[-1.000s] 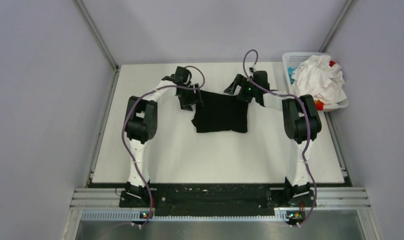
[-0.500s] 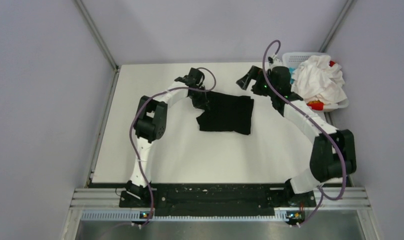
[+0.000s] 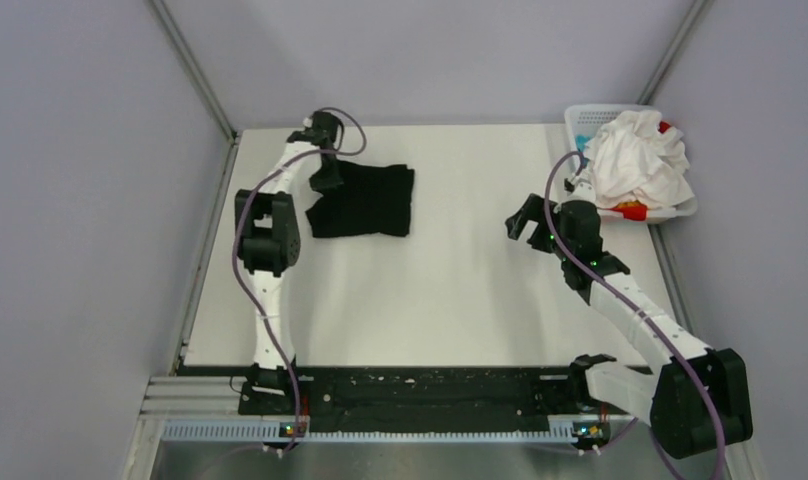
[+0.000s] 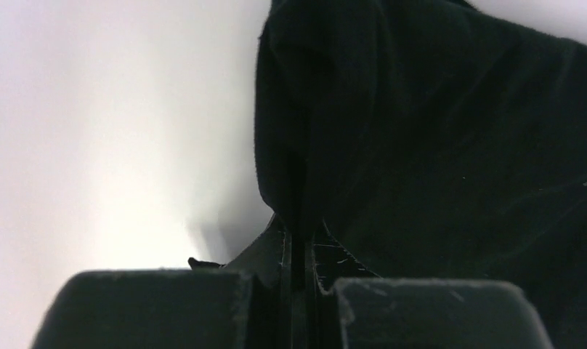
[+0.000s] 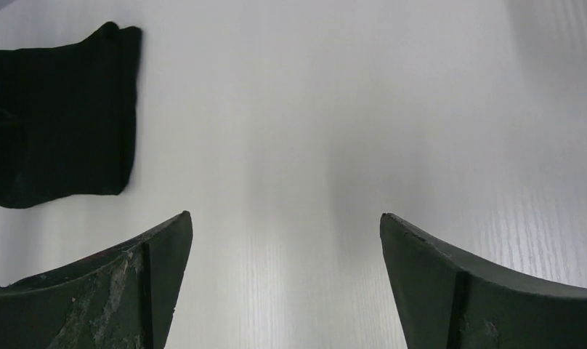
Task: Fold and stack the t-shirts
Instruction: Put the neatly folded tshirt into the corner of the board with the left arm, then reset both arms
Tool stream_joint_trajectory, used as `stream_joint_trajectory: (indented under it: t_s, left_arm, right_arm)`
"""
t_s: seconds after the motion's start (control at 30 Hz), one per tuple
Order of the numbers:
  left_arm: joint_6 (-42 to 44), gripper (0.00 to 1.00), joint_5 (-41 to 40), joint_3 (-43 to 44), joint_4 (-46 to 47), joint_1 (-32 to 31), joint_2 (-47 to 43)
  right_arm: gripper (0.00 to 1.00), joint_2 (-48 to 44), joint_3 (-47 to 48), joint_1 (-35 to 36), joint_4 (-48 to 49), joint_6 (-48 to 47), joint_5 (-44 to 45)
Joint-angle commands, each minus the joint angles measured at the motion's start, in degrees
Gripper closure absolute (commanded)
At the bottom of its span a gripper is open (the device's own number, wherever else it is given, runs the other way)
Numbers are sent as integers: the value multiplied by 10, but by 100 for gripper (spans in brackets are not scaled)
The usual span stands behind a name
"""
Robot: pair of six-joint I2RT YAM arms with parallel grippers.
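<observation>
One black t-shirt (image 3: 365,200) is laid folded into a rough rectangle on the far left part of the white table (image 3: 460,290), with its left edge bunched and uneven. That left edge is pinched by the left gripper (image 3: 325,184). In the left wrist view the two fingers (image 4: 276,254) are seen pressed together, with a fold of the black t-shirt (image 4: 458,145) caught between them at the left gripper (image 4: 299,247), and the cloth is drawn up into a small ridge at the pinch. The left arm is stretched along the left side of the table towards the far edge.

Several white t-shirts (image 3: 635,160) are heaped in a crumpled mound in a white lattice basket (image 3: 585,118) at the far right corner, and the basket is overfilled by them. A bit of red cloth (image 3: 664,127) is seen at the top of the mound and a bit of blue cloth (image 3: 581,147) at its left side, against the basket wall.

Just beside the basket's near left corner the right gripper (image 3: 526,220) is held over bare table, well apart from the black t-shirt. In the right wrist view its fingers (image 5: 131,283) are spread wide at the right gripper (image 5: 283,240) with nothing between them but tabletop, and the black t-shirt (image 5: 58,116) is seen lying far off at the upper left.
</observation>
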Motion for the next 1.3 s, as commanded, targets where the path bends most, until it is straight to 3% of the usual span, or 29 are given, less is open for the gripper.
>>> stream_joint_trajectory:
  t_s: [0.0,0.23,0.53,0.6,0.63,0.67,0.7,0.73,0.83,1.03,1.2,1.27]
  left_arm:
    - [106,100,-27,86,11,85,-5]
    - [222,100,-23,248,54,177,111]
    - [237,100,1,285,165,211,143]
    - [223,71,-30,289,180,211,137]
    - [216,35,-41,289,182,212,131]
    - [206,11,-51,288,179,213,123]
    - [200,2,-58,285,172,213,112]
    - [178,1,-60,277,163,213,95]
    - [131,1,-52,206,157,212,16]
    - [34,2,8,-20,200,207,-215]
    - [-33,1,102,-291,288,188,-433]
    - [-54,1,90,-433,318,172,-535]
  right_arm:
    - [1,-29,-7,-4,24,-10,33]
    - [1,-21,-20,-4,29,-16,74]
    - [1,-12,-20,-5,32,-15,91]
    - [1,-8,-14,-4,26,-14,94]
    - [1,-7,-11,-4,23,-14,96]
    - [1,-6,-7,-4,17,-13,99]
    - [1,-6,-2,-5,13,-13,103]
    - [1,-8,3,-5,-5,-13,108]
    - [1,-23,10,-4,-30,-12,116]
    - [1,-87,4,-4,-74,-5,115]
    - [1,-150,-15,-4,-125,-4,130]
    - [1,-182,-36,-5,-135,-3,151]
